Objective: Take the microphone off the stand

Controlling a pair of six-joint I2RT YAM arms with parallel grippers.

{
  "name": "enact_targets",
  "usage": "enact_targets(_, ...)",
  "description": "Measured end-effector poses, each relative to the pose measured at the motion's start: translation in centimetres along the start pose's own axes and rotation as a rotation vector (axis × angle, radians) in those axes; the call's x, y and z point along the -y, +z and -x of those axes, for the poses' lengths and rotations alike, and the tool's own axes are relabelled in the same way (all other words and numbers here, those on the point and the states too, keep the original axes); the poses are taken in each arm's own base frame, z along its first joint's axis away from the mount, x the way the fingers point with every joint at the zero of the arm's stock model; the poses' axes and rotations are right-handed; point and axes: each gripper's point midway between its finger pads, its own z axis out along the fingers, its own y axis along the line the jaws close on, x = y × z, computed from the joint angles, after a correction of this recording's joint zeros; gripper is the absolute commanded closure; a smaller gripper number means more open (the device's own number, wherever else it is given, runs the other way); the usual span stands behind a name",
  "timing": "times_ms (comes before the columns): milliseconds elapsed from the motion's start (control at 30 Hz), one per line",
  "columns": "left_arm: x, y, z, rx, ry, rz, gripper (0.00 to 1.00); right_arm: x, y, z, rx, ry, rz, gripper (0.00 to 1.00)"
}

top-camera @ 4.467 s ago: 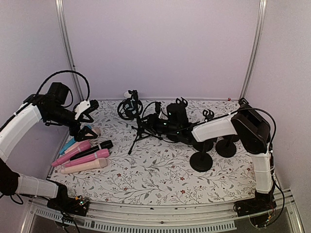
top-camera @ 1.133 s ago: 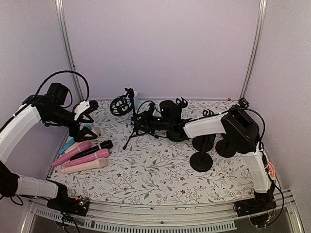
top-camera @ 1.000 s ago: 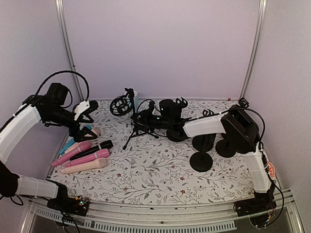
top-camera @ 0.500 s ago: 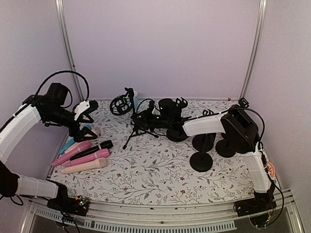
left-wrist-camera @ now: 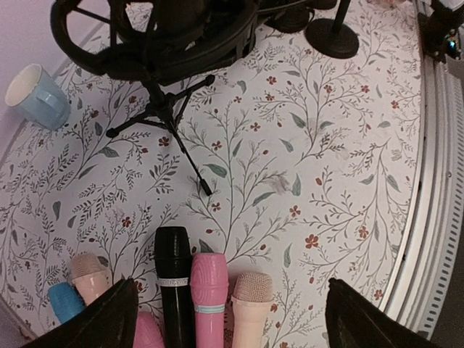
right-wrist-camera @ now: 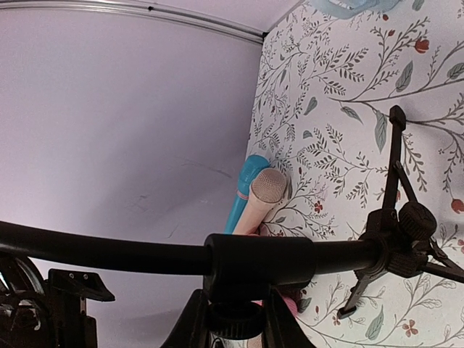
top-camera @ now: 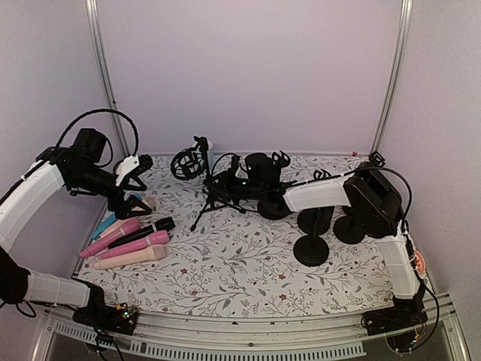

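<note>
Soft, even light — wrist views fisheye-warped

The left arm (top-camera: 30, 197) arches up over the left side, elbow raised. Its left gripper (top-camera: 140, 185) tips downward with jaws spread wide — nothing between them. The right arm (top-camera: 325, 194) stretches far leftward, nearly level — its right gripper (top-camera: 228, 184) pinched onto the stand (top-camera: 204, 204).

High rear overview, two wrist close-ups, tripod stand (top-camera: 213, 201) shared

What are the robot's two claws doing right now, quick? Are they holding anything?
The left gripper is open, holding nothing.
The right gripper is closed on the knob on the upright pole of the tripod microphone stand.
</note>
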Motion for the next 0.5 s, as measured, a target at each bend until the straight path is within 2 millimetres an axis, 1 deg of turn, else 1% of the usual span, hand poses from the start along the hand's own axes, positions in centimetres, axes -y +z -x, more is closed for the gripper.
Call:
enact_targets(133,-0.4,0.8,0.2,0.009,-0.031,-0.028,0.15,0.1,-0.3,-0.1,0.010,-0.033,-0.046,1.00)
enact_targets(333,-2.0,1.6,2.2,0.053,-0.058,-0.052,0.17,0.3,-0.7,0.0,0.025,-0.105,-0.136,1.00)
enact_targets(500,-2.0,1.8,3.3,0.085,-0.058,-0.061,0.17,0.3,-0.6,0.1,0.029,-0.183,-0.227,1.00)
